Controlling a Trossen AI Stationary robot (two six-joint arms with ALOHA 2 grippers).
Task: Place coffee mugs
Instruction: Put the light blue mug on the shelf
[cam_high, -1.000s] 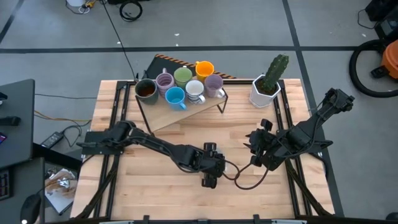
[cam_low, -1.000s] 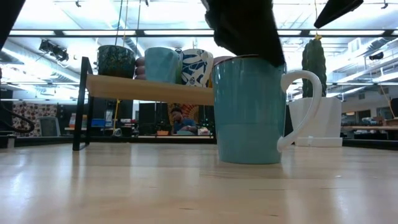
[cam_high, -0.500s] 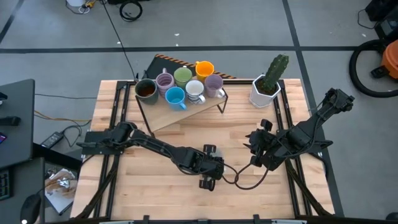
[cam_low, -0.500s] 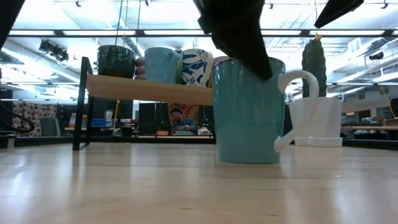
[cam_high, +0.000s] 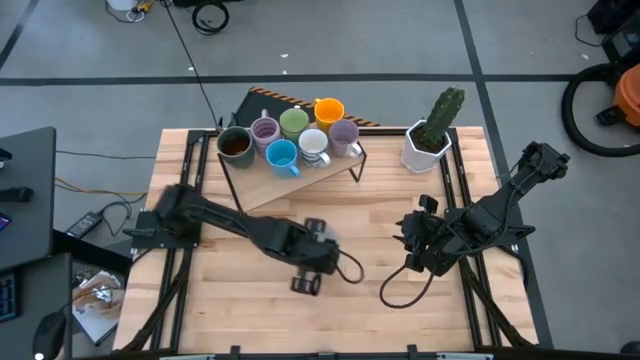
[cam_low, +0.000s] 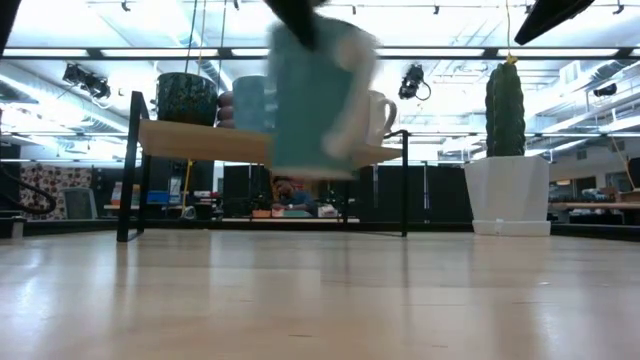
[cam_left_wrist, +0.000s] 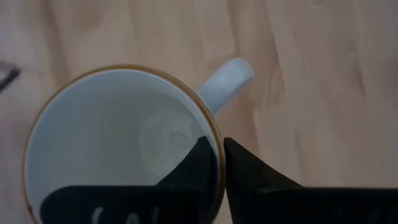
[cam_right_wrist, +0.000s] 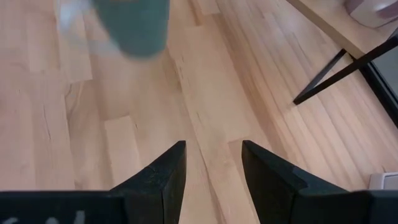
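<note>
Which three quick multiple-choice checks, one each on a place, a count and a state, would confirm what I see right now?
1. Where is the teal mug?
A. On the shelf
B. Off the table, hanging from the left claw
C. Beside the cactus pot

2. How many mugs stand on the shelf?
A. Three
B. Ten
C. Seven

3. How is the right claw?
A. Open, holding nothing
B. Shut on a white mug
C. Shut on a cable

Answers:
1 B: the low view shows clear space under the mug, and the left wrist view shows the fingers pinching its rim.
2 C: the high view shows seven.
3 A: the right wrist view shows bare wood between its spread fingers.
</note>
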